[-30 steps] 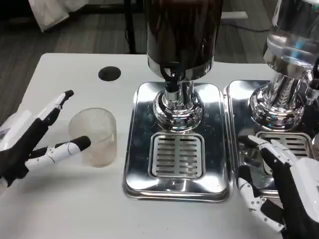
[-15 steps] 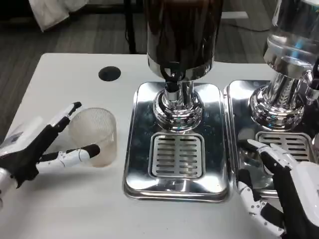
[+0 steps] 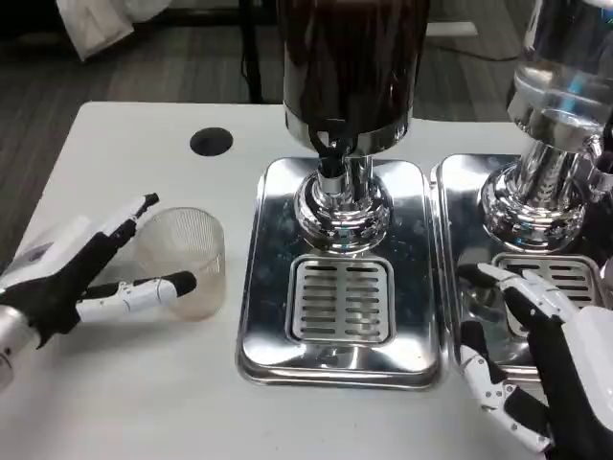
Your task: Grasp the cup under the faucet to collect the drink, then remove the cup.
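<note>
I am looking at the clear plastic cup [image 3: 182,261] standing upright on the white table [image 3: 124,383], left of the drip tray [image 3: 335,359]. My left hand [image 3: 72,278] is nearer, fingers spread around it, gripping nothing. My right hand [image 3: 541,364] is waiting open.

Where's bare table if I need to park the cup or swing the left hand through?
Bare white table lies in front of the left hand and cup, and behind them around the dark hole. It is crowded to the right: the steel drip tray sits close beside the cup, and the right hand overlaps the second tray.
</note>
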Motion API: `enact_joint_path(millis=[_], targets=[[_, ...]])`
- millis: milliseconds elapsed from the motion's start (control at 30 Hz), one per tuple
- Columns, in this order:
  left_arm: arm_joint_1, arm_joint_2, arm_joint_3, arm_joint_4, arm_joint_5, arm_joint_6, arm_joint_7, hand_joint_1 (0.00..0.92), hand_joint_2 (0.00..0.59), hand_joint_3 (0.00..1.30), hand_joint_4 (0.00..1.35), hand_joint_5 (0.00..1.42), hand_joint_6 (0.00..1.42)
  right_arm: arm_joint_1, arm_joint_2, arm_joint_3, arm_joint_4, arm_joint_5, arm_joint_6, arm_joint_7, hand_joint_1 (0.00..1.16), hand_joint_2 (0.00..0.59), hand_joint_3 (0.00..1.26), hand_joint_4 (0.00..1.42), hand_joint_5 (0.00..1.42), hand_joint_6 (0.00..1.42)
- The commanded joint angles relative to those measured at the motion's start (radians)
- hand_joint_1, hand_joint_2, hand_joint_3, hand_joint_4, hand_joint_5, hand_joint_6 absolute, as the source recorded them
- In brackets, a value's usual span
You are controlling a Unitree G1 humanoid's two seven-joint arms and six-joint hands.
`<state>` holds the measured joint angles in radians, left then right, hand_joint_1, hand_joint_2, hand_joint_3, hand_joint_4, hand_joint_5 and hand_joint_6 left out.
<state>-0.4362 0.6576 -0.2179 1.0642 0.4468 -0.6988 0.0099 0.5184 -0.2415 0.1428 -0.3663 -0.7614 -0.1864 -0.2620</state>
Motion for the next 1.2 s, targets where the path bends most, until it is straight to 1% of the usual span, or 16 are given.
enact_joint_path(millis=[33,200,467,633,833,933,1000,1033,1100,1200], targets=[[-0.013,-0.007,-0.025,0.014,0.026,-0.019,0.017,0.106,0.028,0.00,0.00,0.12,0.19,0.006,0.003,0.000,-0.016,-0.007,0.004,0.001,0.49,0.488,0.30,0.28,0.19,0.29],[-0.015,-0.011,-0.038,0.023,0.021,-0.043,0.029,0.107,0.028,0.00,0.00,0.12,0.19,0.004,0.002,-0.001,-0.012,-0.006,0.002,-0.001,0.49,0.488,0.30,0.28,0.19,0.29],[-0.052,-0.028,-0.053,0.056,0.024,-0.045,0.026,0.110,0.035,0.01,0.00,0.12,0.20,-0.012,0.002,-0.008,-0.012,0.001,0.010,0.012,0.49,0.488,0.30,0.29,0.19,0.30],[-0.078,-0.035,-0.059,0.084,0.037,-0.043,0.053,0.133,0.048,0.06,0.03,0.18,0.24,-0.012,0.000,-0.008,-0.007,0.001,0.008,0.010,0.49,0.488,0.30,0.29,0.20,0.30],[-0.080,-0.041,-0.075,0.083,0.073,-0.042,0.142,0.161,0.075,0.15,0.13,0.26,0.30,-0.010,-0.003,-0.013,-0.007,0.006,0.004,0.010,0.49,0.488,0.30,0.29,0.21,0.32],[-0.068,-0.045,-0.070,0.083,0.077,-0.069,0.188,0.188,0.105,0.23,0.22,0.38,0.40,-0.010,-0.005,-0.017,-0.007,0.009,0.003,0.012,0.49,0.488,0.30,0.29,0.22,0.33],[-0.065,-0.049,-0.068,0.088,0.075,-0.087,0.207,0.215,0.121,0.27,0.27,0.46,0.53,-0.014,-0.006,-0.019,-0.003,0.012,0.002,0.013,0.49,0.488,0.30,0.29,0.22,0.33],[-0.064,-0.051,-0.068,0.090,0.077,-0.095,0.219,0.226,0.133,0.28,0.28,0.49,0.56,-0.017,-0.008,-0.021,-0.001,0.013,0.002,0.014,0.49,0.488,0.30,0.29,0.23,0.33],[-0.064,-0.055,-0.065,0.094,0.075,-0.107,0.240,0.237,0.142,0.31,0.31,0.54,0.63,-0.022,-0.009,-0.024,0.004,0.017,0.001,0.015,0.49,0.488,0.30,0.30,0.23,0.33],[-0.064,-0.058,-0.064,0.100,0.078,-0.121,0.274,0.230,0.160,0.34,0.36,0.61,0.73,-0.030,-0.012,-0.026,0.013,0.021,0.001,0.015,0.49,0.488,0.30,0.30,0.23,0.33]])
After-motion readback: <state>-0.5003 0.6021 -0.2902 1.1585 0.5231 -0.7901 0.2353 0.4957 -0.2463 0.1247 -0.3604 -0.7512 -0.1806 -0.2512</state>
